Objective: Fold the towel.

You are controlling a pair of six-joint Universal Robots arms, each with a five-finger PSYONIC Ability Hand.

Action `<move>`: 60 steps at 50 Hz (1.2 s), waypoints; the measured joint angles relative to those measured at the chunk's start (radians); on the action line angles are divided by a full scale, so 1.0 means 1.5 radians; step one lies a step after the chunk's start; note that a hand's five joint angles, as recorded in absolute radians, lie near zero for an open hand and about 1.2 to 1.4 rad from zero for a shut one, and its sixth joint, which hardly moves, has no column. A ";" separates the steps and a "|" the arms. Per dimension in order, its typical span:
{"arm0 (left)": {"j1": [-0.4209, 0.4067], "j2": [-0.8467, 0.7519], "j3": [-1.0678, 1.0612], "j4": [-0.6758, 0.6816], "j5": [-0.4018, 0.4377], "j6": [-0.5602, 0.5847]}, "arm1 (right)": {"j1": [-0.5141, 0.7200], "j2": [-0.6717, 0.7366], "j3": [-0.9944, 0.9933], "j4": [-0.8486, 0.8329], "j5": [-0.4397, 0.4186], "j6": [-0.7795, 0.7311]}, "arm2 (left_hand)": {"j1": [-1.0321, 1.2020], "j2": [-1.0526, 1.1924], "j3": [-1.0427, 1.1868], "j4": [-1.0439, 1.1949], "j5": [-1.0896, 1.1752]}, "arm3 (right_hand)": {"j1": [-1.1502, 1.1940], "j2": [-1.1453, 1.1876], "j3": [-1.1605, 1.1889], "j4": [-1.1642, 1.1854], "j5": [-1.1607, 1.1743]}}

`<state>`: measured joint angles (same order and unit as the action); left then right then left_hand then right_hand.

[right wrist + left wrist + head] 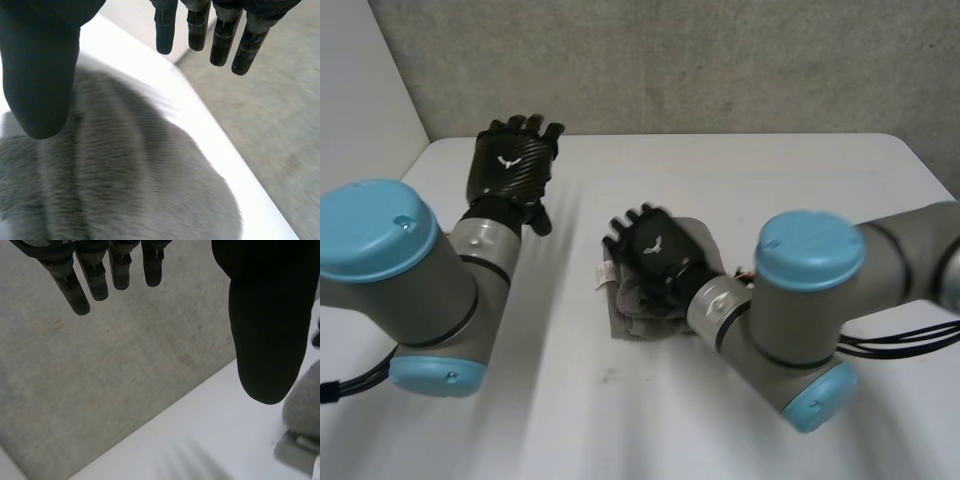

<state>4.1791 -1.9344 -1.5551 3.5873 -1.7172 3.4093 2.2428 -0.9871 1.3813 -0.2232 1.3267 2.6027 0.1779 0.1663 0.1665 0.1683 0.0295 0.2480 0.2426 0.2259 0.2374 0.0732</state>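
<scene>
Soft, even indoor light with no hard glare.
The white table [740, 170] reads bright, almost washed out; the grey wall [720, 60] behind is evenly lit. The left hand [512, 165] carries a faint sheen, and the grey towel [125, 190] looks dull, without highlights.

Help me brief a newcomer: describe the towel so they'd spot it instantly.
Start at the white table, near its middle. Under the right robot hand lies the towel: a grey, rumpled, fuzzy bundle, the only cloth there.
</scene>
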 measured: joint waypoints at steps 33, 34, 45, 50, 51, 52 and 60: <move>-0.076 -0.270 0.141 -0.089 0.080 -0.162 | -0.187 0.100 -0.094 0.146 -0.074 0.340 | 0.014 0.025 0.025 0.022 0.002 | 0.000 -0.002 -0.006 -0.002 -0.001; -0.075 -0.266 0.131 -0.092 0.072 -0.149 | -0.180 0.110 -0.101 0.149 -0.069 0.316 | 0.014 0.025 0.025 0.022 0.001 | 0.000 -0.002 -0.006 -0.002 -0.002; -0.091 -0.172 0.122 -0.093 0.046 -0.050 | -0.143 0.059 -0.123 0.155 0.000 0.214 | 0.013 0.024 0.023 0.021 0.000 | 0.000 -0.002 -0.006 -0.002 -0.009; -0.100 -0.084 0.137 -0.093 0.044 -0.039 | -0.142 -0.040 -0.129 0.141 0.052 0.210 | 0.011 0.022 0.022 0.021 0.000 | 0.000 -0.002 -0.006 -0.002 -0.010; -0.100 -0.068 0.139 -0.094 0.043 -0.039 | -0.144 -0.060 -0.129 0.137 0.063 0.211 | 0.011 0.022 0.022 0.021 0.000 | 0.000 -0.002 -0.006 -0.002 -0.010; -0.097 -0.035 0.141 -0.098 0.041 -0.038 | -0.149 -0.100 -0.129 0.128 0.084 0.212 | 0.011 0.022 0.022 0.020 0.000 | 0.000 -0.002 -0.006 -0.002 -0.010; -0.035 0.091 0.140 -0.150 0.010 -0.037 | -0.198 -0.212 -0.125 0.110 0.134 0.211 | 0.012 0.022 0.022 0.020 0.000 | 0.000 -0.002 -0.006 -0.002 -0.010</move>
<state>4.1271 -1.7973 -1.3446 3.3616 -1.7022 3.3535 1.9453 -1.3054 1.1944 -0.0585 1.5279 2.9192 0.1955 0.1990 0.1997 0.1988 0.0296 0.2480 0.2395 0.2166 0.2350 0.0586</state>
